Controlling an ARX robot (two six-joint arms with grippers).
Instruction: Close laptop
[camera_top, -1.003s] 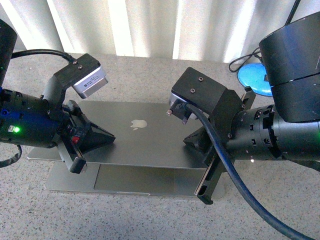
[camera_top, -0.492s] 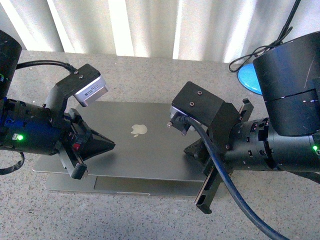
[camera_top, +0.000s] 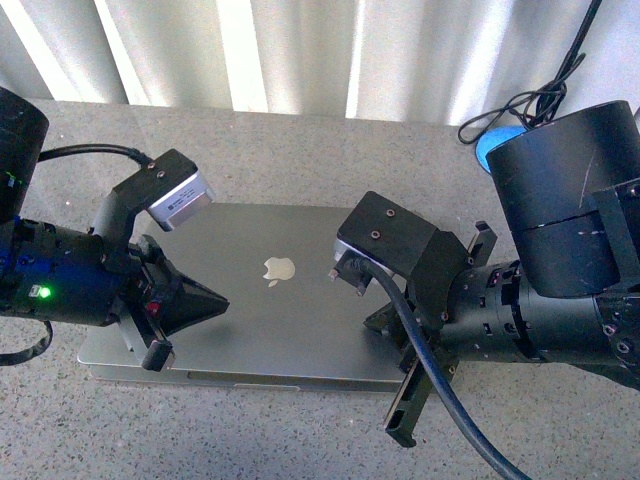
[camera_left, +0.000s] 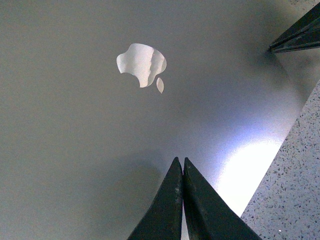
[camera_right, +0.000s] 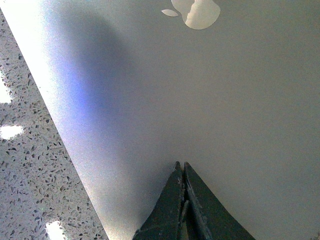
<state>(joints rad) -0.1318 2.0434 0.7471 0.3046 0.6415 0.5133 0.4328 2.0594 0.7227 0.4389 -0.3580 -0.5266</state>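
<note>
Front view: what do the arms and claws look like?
Both are black. The left arm has a green light and a silver-faced wrist camera; the right arm, a black camera housing and thick dark cable. The left claw and right claw are pointed wedges.

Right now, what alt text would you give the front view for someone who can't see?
A grey laptop lies shut or nearly shut on a speckled table, apple logo up. The left gripper and right gripper, both shut, point at its lid from either side.

Front view looks down; wrist views close, sharing laptop (camera_top: 280, 320) lid.
</note>
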